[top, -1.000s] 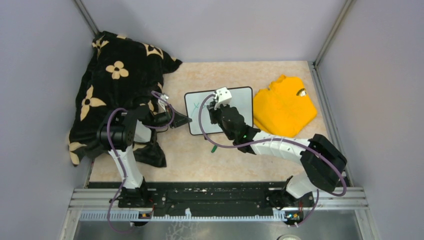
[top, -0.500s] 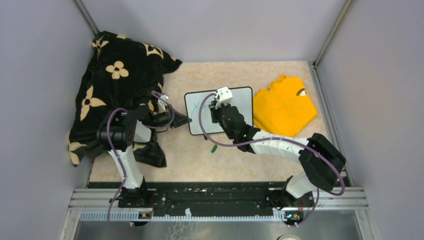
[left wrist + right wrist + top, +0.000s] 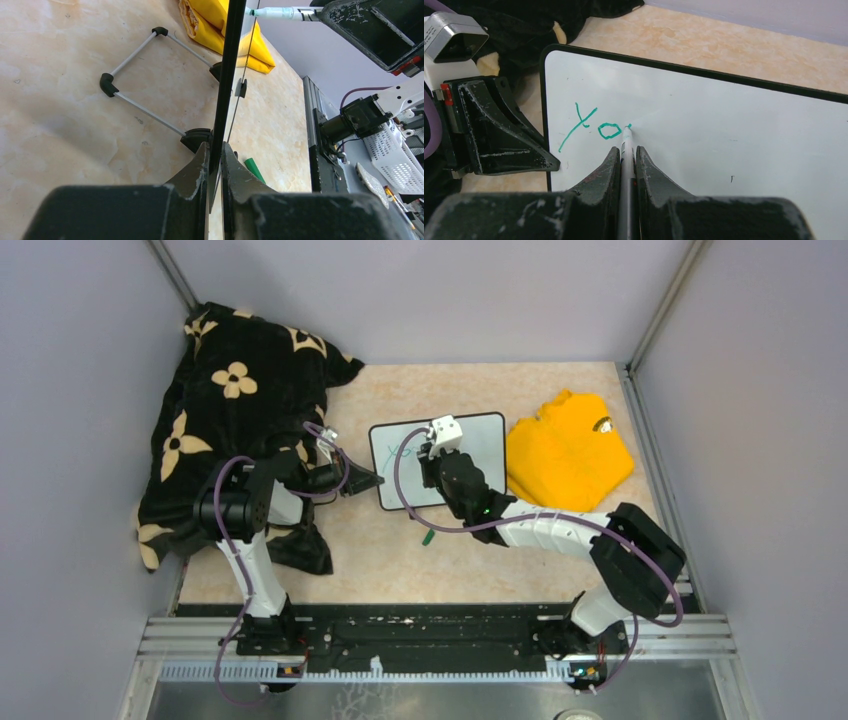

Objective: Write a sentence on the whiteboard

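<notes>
**Top external view.** Item: whiteboard (image 3: pixel 484 448) — mid-table, long axis running side to side, its left end a shade nearer the arms. We list a yellow shirt (image 3: pixel 568 452) just beside its right end, a black flower-print blanket (image 3: pixel 235 390) off its left end, and a green cap (image 3: pixel 427 537) on the table near its front edge. The left gripper (image 3: pixel 366 481) is at its left edge and the right gripper (image 3: pixel 428 452) is over its left half.

Change noted: against the picture from a second back, more of the green writing (image 3: pixel 392 452) shows, with the second letter now clearer beside the first. The right arm's elbow also sits slightly further left. We judge the sentence barely begun, with most of the face blank.

**Left wrist view.** We see the board edge-on, propped by a wire stand (image 3: pixel 106 84) behind it, so the face leans back and looks up toward the arms. The left jaws stand almost closed, pinching the thin black frame.

**Right wrist view.** The right jaws are nearly closed on the marker (image 3: pixel 626 150). Its tip touches the face just right of a "Y" and an "o", where a third mark starts. The writing reads from the blanket end toward the shirt end — along the long axis.
</notes>
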Controlling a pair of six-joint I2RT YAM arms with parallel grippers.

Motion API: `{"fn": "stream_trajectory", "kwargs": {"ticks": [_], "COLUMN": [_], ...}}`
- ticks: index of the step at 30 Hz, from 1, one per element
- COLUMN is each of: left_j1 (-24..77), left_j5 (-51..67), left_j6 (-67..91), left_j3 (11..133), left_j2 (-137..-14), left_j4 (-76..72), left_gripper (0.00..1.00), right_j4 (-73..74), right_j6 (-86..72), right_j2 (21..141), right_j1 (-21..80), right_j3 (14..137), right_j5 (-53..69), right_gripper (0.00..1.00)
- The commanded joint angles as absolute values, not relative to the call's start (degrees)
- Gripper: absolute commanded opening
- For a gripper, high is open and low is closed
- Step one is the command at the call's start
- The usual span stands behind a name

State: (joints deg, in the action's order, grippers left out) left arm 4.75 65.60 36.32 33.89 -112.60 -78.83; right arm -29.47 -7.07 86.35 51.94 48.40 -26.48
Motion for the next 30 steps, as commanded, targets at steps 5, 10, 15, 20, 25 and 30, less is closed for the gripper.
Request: {"fn": "stream_trajectory", "kwargs": {"ticks": [5, 10, 15, 20, 25, 30], "left_j1": [4.92, 4.92, 4.92, 4.92, 4.91, 4.92], "left_j5": [66.65, 66.7, 66.64, 66.72, 66.74, 66.69], "left_j6": [35.73, 35.68, 35.5, 35.4, 35.41, 35.28], "left_j3": [34.1, 34.06, 34.06, 34.1, 34.1, 34.1], "left_j2": [-112.06, -112.06, -112.06, -112.06, -111.99, -112.02], "left_j4": [-77.26, -77.08, -76.86, -76.73, -76.69, -76.6], "left_gripper": [0.0, 0.0, 0.0, 0.0, 0.0, 0.0], "right_j4": [-30.92, -30.99, -30.82, -30.47, -30.5, -30.59], "right_j6": [-7.92, -8.51, -8.48, -8.09, -7.92, -7.41], "right_j2": [85.76, 84.96, 84.07, 82.95, 82.09, 82.08], "right_j1": [51.31, 51.33, 51.28, 51.0, 50.38, 50.03], "right_j3": [46.58, 45.09, 44.19, 43.65, 43.41, 44.28], "right_j5": [-28.81, -28.9, -29.97, -31.3, -31.55, -31.31], "right_gripper": [0.0, 0.0, 0.0, 0.0, 0.0, 0.0]}}
